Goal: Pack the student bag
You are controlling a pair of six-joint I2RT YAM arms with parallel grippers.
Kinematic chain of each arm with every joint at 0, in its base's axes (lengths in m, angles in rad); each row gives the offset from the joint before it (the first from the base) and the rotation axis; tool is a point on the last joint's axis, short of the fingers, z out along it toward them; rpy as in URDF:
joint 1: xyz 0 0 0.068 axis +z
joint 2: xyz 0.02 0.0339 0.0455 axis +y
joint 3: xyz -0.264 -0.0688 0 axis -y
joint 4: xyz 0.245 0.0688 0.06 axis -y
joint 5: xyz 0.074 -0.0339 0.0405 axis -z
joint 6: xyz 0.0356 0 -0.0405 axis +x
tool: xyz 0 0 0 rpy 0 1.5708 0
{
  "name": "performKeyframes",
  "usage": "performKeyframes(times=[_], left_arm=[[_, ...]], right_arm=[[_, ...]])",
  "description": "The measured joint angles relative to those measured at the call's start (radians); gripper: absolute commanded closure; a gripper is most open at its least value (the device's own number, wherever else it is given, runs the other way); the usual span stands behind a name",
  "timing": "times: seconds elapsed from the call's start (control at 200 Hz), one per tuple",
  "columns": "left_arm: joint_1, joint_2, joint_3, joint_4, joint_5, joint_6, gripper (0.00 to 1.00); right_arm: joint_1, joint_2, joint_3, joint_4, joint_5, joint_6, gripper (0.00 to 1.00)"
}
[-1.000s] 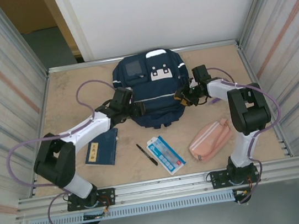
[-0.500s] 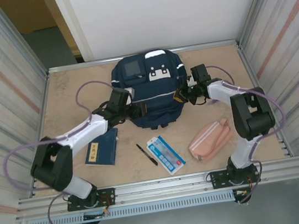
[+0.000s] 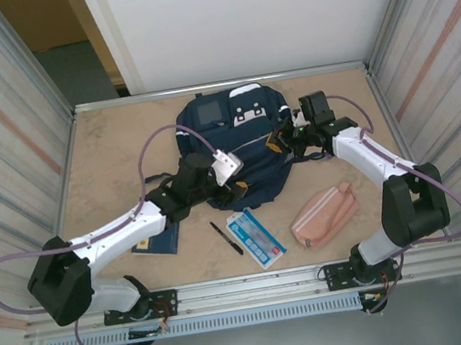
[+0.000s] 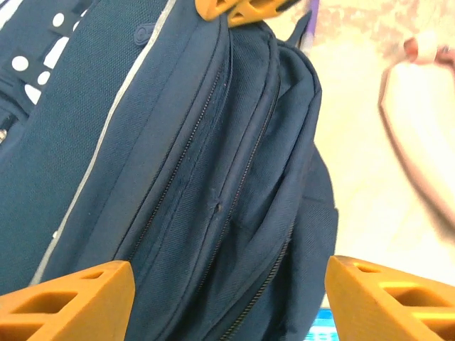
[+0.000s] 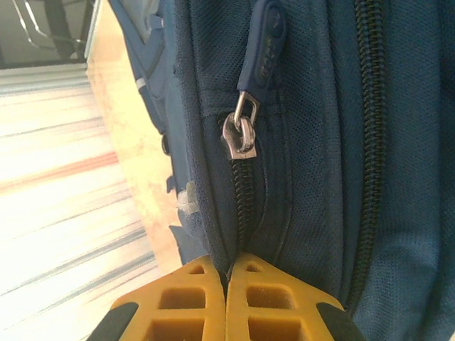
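Okay, bag point(image 3: 238, 137) lies centre-back. Left arm point(image 3: 118, 229) stretches forward, left gripper point(image 4: 227, 298) spread wide over its near edge. Right arm point(image 3: 367, 155) angles inward, right gripper point(image 5: 227, 284) clenched at the zipper point(image 5: 240, 135) seam (fabric grip unclear).

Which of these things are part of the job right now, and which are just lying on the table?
In the job: student bag; right gripper, pinched shut on its zipper seam; left gripper, open, facing it.
Lying about: navy notebook, pen, blue-and-white packet, pink pouch, all untouched, perhaps to be packed.
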Motion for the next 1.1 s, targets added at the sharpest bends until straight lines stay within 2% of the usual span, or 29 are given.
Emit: performKeyframes(times=[0.246, 0.381, 0.441, 0.551, 0.671, 0.942, 1.097], left_arm=[[-0.024, 0.002, -0.099, 0.144, 0.002, 0.23, 0.26], [-0.06, 0.043, -0.129, 0.177, -0.032, 0.294, 0.3], [-0.06, 0.067, -0.127, 0.196, -0.064, 0.299, 0.35], [-0.06, 0.113, -0.116, 0.232, -0.141, 0.294, 0.54], [-0.06, 0.162, -0.076, 0.251, -0.241, 0.268, 0.68], [-0.107, 0.182, -0.04, 0.307, -0.435, 0.265, 1.0], [-0.121, 0.21, 0.005, 0.328, -0.538, 0.272, 1.0]], right_arm=[[-0.005, -0.01, 0.014, -0.014, -0.009, 0.044, 1.0], [-0.016, -0.01, 0.027, -0.013, -0.033, 0.068, 1.0], [-0.018, -0.01, 0.028, -0.011, -0.046, 0.082, 1.0], [-0.021, -0.01, 0.028, -0.001, -0.068, 0.123, 1.0], [-0.027, -0.01, 0.038, 0.001, -0.094, 0.153, 1.0], [-0.061, -0.013, 0.052, 0.002, -0.128, 0.147, 1.0], [-0.08, -0.053, 0.017, -0.023, -0.103, 0.081, 0.74]])
